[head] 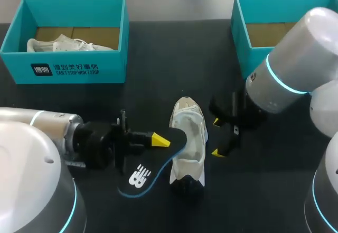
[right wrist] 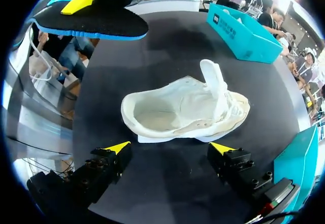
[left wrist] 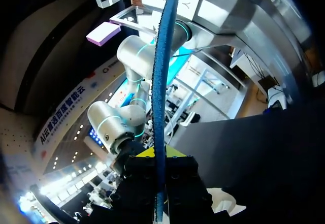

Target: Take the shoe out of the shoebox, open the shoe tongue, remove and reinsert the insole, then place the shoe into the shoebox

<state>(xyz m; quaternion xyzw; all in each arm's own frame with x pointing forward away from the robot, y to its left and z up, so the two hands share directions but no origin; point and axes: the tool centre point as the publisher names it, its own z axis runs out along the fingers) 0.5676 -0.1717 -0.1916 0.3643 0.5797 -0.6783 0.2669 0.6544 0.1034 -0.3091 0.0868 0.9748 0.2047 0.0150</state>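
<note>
A white shoe [head: 189, 146] lies on the black table between my two grippers, its tongue [right wrist: 213, 84] standing up and its inside bare. My left gripper [head: 161, 140] is shut on the black insole [head: 157, 161] with a blue rim, held just left of the shoe and above the table. In the left wrist view the insole [left wrist: 161, 97] stands edge-on between the fingers of that gripper [left wrist: 160, 155]. My right gripper [head: 217, 137] is open just right of the shoe. In the right wrist view the shoe [right wrist: 183, 109] lies just ahead of its tips [right wrist: 170, 148], untouched, with the insole [right wrist: 91, 23] beyond.
A teal shoebox [head: 63, 69] at the back left holds another white shoe [head: 68, 45]. A second teal box [head: 248, 29] stands at the back right, partly behind my right arm. Bare black table lies between the boxes.
</note>
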